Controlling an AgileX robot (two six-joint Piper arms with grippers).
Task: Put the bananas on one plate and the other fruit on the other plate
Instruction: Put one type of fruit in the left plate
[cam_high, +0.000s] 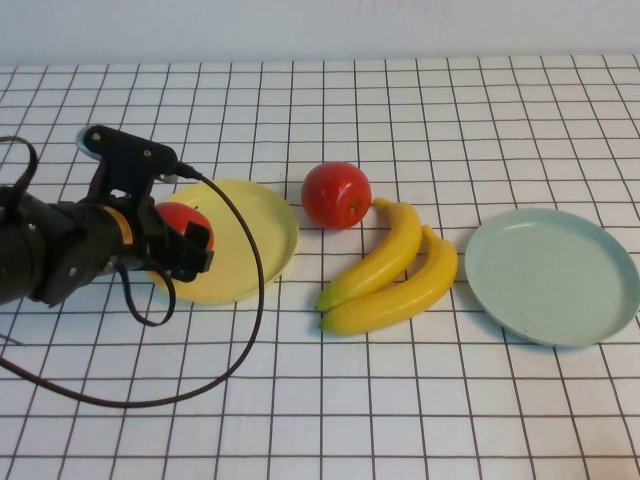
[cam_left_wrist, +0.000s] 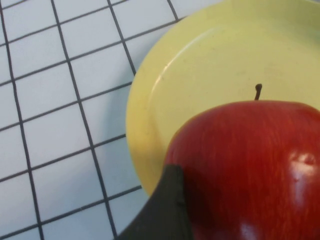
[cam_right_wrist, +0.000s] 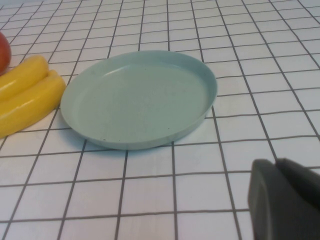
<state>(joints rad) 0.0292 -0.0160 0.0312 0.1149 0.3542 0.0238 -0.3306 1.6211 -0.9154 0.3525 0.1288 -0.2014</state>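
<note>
My left gripper (cam_high: 186, 242) is open by one red apple (cam_high: 177, 218) at the left part of the yellow plate (cam_high: 255, 215). In the left wrist view the apple (cam_left_wrist: 250, 165) fills the space by one dark finger (cam_left_wrist: 167, 210), over the yellow plate (cam_left_wrist: 200, 55). The second red apple (cam_high: 336, 195) sits on the table right of that plate. Two yellow bananas (cam_high: 385, 255) (cam_high: 400, 292) lie side by side in the middle. The pale blue-green plate (cam_high: 552, 275) is at the right, with nothing on it. My right gripper (cam_right_wrist: 287, 200) is shut and empty near that plate (cam_right_wrist: 140, 97), outside the high view.
The table is a white surface with a dark grid (cam_high: 400, 400). The left arm's black cable (cam_high: 250, 320) loops over the table in front of the yellow plate. The bananas (cam_right_wrist: 25, 95) also show in the right wrist view, beside the blue-green plate.
</note>
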